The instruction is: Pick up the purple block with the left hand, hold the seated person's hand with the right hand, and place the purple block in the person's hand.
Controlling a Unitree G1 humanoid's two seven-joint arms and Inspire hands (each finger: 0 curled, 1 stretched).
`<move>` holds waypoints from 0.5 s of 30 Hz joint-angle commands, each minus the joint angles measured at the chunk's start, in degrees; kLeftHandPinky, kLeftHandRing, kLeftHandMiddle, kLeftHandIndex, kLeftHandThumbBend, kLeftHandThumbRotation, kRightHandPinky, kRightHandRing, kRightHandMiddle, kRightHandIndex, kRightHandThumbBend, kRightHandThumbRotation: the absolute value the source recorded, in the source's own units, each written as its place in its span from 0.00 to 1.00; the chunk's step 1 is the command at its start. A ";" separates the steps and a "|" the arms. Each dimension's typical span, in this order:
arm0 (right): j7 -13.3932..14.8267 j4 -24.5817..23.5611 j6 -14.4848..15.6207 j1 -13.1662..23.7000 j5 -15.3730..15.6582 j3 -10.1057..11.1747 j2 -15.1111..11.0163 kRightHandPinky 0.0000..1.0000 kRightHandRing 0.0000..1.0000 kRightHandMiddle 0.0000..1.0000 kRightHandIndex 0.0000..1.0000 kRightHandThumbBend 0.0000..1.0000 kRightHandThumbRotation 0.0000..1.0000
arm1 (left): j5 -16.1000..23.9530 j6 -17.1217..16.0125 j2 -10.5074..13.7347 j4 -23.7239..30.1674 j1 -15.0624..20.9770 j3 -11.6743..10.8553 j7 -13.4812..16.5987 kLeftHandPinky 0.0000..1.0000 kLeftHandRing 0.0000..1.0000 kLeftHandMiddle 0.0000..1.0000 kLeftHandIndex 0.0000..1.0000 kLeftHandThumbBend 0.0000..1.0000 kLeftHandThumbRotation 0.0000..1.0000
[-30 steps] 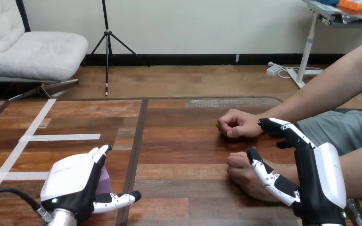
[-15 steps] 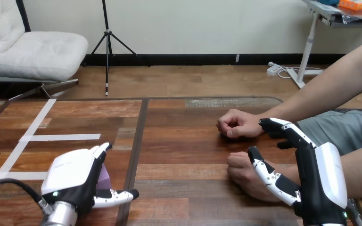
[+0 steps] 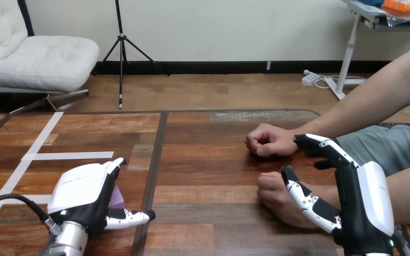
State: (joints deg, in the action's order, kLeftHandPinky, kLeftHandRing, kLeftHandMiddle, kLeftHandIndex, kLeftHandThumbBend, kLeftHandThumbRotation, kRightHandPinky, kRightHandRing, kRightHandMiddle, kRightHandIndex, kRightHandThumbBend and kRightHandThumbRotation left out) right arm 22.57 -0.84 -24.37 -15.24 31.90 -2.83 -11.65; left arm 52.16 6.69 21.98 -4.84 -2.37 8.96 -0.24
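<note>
At the lower left of the frame you see the left robot hand (image 3: 83, 194) lying open over the purple block (image 3: 117, 197), with fingers stretched forward and thumb spread to the right. A small part of the block shows between them, low at the wooden surface (image 3: 203, 176). Right of centre, the person's upper hand (image 3: 266, 141) and the person's lower hand (image 3: 273, 196) are both fists. At the lower right, the right robot hand (image 3: 360, 213) is open, with its thumb in the air, clear of the lower hand.

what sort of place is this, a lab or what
Probably a robot test bench: a wooden table marked with white tape strips, a purple block at the left hand, and the person's nearer hand beside the right hand.
</note>
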 commanded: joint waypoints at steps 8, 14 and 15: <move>0.38 -2.05 -0.67 3.74 0.42 1.33 -0.89 0.63 0.71 0.73 0.72 0.40 0.39 | 0.12 0.56 1.11 -2.40 4.90 1.50 2.47 0.81 0.88 0.90 0.89 0.76 0.44; 0.36 -1.92 -0.87 3.74 0.60 1.60 -0.96 0.63 0.71 0.73 0.71 0.40 0.39 | 0.43 1.56 1.27 -2.82 5.32 2.12 2.08 0.82 0.88 0.90 0.89 0.74 0.43; 0.31 -1.95 -0.83 3.72 0.64 1.64 -0.97 0.63 0.71 0.73 0.71 0.40 0.39 | 0.50 1.72 1.32 -2.87 5.38 2.23 2.03 0.82 0.88 0.90 0.89 0.74 0.42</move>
State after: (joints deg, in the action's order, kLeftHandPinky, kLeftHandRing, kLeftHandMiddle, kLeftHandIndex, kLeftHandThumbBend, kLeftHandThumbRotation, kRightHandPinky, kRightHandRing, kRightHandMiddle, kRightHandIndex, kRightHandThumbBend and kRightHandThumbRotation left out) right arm 22.56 -0.84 -24.37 -15.24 32.25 -1.85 -11.67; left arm 52.17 7.70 22.02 -7.25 -1.61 10.66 0.81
